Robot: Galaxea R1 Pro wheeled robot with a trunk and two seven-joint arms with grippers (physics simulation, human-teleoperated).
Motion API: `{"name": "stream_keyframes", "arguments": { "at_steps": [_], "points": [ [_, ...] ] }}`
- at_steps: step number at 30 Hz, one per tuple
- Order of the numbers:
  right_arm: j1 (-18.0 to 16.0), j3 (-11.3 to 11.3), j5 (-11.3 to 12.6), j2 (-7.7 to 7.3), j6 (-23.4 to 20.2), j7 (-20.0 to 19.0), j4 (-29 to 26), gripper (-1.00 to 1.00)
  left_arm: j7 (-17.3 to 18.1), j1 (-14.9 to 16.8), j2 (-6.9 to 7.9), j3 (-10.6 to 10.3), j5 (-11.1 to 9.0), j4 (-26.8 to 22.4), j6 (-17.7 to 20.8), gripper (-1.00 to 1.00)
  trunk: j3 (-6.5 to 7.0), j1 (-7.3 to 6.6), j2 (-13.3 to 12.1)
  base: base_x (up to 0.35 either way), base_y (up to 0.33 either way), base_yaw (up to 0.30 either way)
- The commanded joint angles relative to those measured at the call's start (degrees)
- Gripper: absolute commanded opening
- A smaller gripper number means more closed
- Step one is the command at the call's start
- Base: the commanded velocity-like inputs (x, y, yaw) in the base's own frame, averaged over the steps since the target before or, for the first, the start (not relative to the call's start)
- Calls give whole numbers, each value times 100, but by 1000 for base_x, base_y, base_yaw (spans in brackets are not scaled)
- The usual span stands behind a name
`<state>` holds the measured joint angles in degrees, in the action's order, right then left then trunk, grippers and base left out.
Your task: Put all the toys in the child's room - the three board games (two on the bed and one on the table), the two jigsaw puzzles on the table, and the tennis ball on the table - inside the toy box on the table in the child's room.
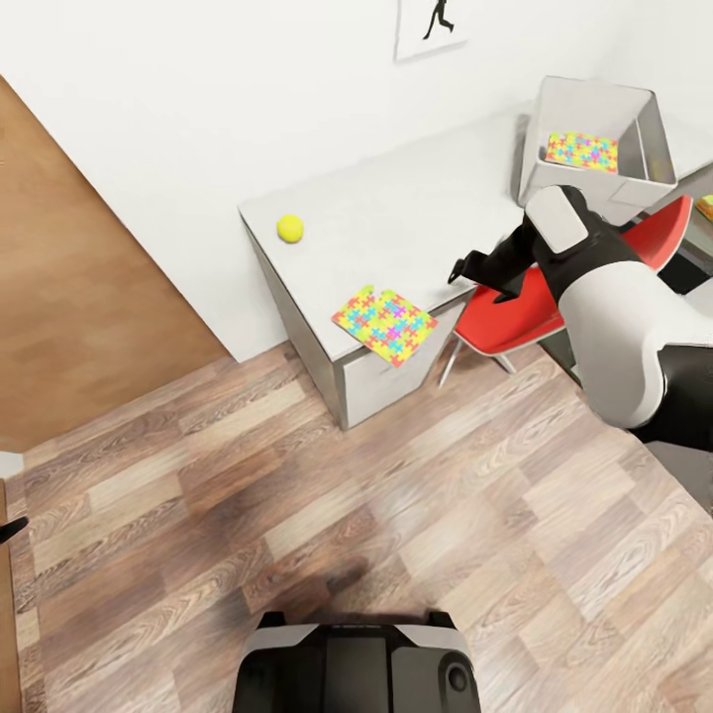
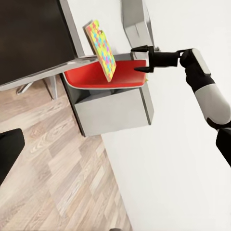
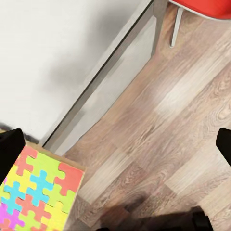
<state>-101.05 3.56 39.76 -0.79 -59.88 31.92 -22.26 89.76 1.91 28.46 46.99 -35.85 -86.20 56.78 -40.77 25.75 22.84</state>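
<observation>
Light grey open-topped toy box w/ sloping sides [image 1: 642, 149] sits at the desk's far right end, close to the wall. Inside it, flat on the bottom: one multicoloured jigsaw puzzle square [image 1: 582, 151]; nothing else can be made out in the box.

Long pale grey-white desk [image 1: 426, 208] runs along the white wall. Small yellow-green tennis ball [image 1: 289, 229] rests near the desk's left end, toward the back edge, well apart from the box. Second multicoloured jigsaw puzzle square [image 1: 383, 324] lies at the front edge near the left corner, one corner overhanging the edge.

Right gripper [image 1: 479, 271], black, on a white arm, hovers over the desk's front edge between the overhanging puzzle and the toy box; fingers apart, nothing between them. Right wrist view: that puzzle [image 3: 37, 190] at the desk corner, plank floor beyond. Left gripper: two dark fingers, one at each side edge of the left wrist view; wide open.

Red chair [image 1: 555, 297] tucked under the desk below the right arm. Wood-plank floor [image 1: 396, 515], brown wooden door panel [image 1: 69, 287] at left, black-silhouette poster [image 1: 433, 25] on the wall.
</observation>
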Motion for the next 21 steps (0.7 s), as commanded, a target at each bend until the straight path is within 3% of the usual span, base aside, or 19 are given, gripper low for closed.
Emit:
{"name": "stream_keyframes", "arguments": {
  "at_steps": [1, 21],
  "points": [
    [-2, 13, 46, 14, -12, 55, -5, 100, 24, 2, 1, 1, 8, -2, 61, 100, 1, 3, 8, 0, 0, 94],
    [5, -25, 49, 69, -12, 51, -6, 100, 24, 2, 1, 3, 8, -2, 61, 100, 173, 3, 8, 0, 0, 111]
  ]
}}
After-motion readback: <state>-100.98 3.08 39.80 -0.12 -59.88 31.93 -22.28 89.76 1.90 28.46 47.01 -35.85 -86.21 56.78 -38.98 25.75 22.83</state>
